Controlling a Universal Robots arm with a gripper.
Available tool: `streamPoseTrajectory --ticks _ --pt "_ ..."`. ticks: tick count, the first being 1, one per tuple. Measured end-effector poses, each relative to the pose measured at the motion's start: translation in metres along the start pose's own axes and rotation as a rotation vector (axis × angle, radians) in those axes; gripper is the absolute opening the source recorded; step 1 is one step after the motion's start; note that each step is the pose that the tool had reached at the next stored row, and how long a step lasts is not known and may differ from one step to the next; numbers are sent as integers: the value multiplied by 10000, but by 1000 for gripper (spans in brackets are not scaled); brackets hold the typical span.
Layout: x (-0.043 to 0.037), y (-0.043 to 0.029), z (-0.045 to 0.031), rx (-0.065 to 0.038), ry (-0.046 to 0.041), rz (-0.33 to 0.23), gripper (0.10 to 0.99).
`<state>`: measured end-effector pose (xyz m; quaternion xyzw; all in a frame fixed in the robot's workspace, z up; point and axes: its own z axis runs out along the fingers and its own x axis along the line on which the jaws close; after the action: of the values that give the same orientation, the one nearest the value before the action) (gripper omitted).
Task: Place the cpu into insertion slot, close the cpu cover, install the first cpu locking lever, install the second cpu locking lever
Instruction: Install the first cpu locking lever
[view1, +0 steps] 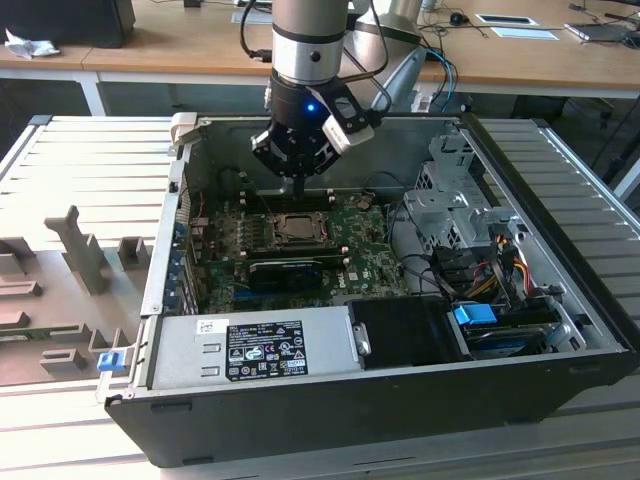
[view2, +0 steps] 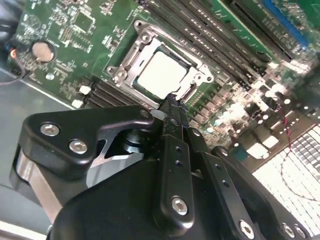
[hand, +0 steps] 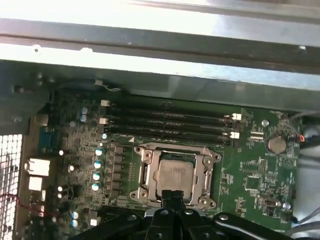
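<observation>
Two black fingers (view2: 172, 120) pressed together, empty, at edge of square silvery-beige cpu (view2: 163, 74).

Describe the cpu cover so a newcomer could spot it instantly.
Inside the open computer case, find the green circuit board. Beside its long black slots lies the cpu cover: the only square silver frame, its cut-out showing the pale cpu.

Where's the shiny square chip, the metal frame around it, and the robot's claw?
cpu (hand: 174, 174), first wrist view, middle of its pale face.
cpu cover (hand: 150, 175), first wrist view, one side strip of the frame.
gripper (view2: 172, 106), second wrist view, at its fingertips.
</observation>
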<state>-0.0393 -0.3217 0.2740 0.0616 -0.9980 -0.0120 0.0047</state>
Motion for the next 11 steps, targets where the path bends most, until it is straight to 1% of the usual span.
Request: streamPoseTrajectory --ticks 1,2,3,5,9,11 --pt "2 0 0 -332 -128 -24 106" --pt "4 -1 2 -424 -169 -25 106" --pt "6 -1 4 -459 -187 -23 106" --pt "9 0 14 -484 -205 11 106" --pt "21 0 28 -481 -219 347 106" --pt "44 3 31 -481 -225 372 106"
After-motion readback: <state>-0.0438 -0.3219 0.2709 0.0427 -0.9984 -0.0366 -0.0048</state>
